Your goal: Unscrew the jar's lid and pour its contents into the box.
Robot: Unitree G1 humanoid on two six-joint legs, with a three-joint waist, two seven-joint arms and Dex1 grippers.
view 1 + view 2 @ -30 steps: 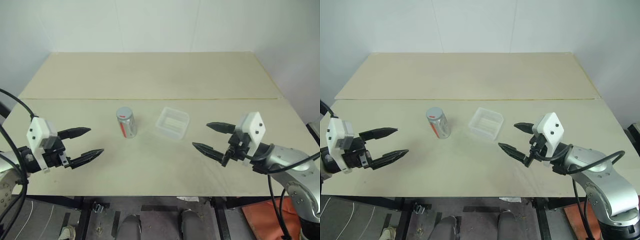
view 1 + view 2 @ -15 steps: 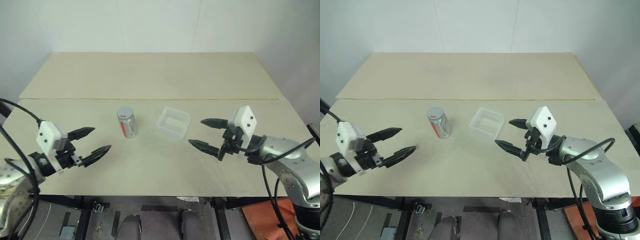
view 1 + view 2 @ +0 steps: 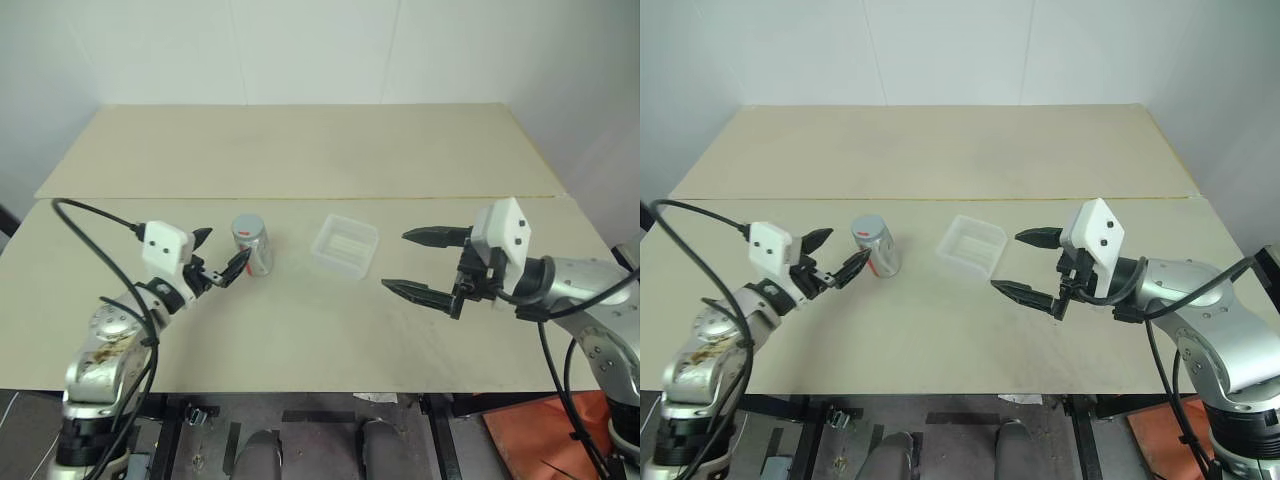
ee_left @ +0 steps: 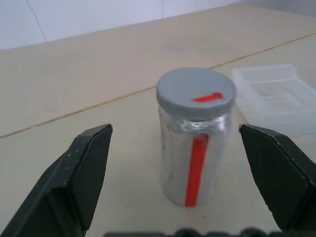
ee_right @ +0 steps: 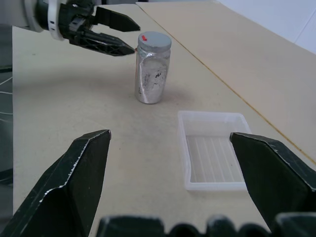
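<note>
The silver jar (image 3: 254,249) stands upright on the table, a red stripe down its side (image 4: 196,168). Its grey lid (image 4: 196,93), marked with a short red dash, sits on top. The contents are hidden inside. Right of the jar lies the clear plastic box (image 3: 346,246), which looks empty. My left gripper (image 3: 220,255) is open just left of the jar, fingers pointing at it without touching. My right gripper (image 3: 418,262) is open to the right of the box, aimed toward it and the jar (image 5: 152,74).
A seam (image 3: 300,198) runs across the beige table (image 3: 300,330) behind the jar and box. White walls close the back and sides. Something orange-red (image 3: 525,440) lies on the floor past the table's front right corner.
My left arm has swung forward and to the right, bringing its open gripper up beside the jar. The right gripper has turned a little and stayed near the box.
</note>
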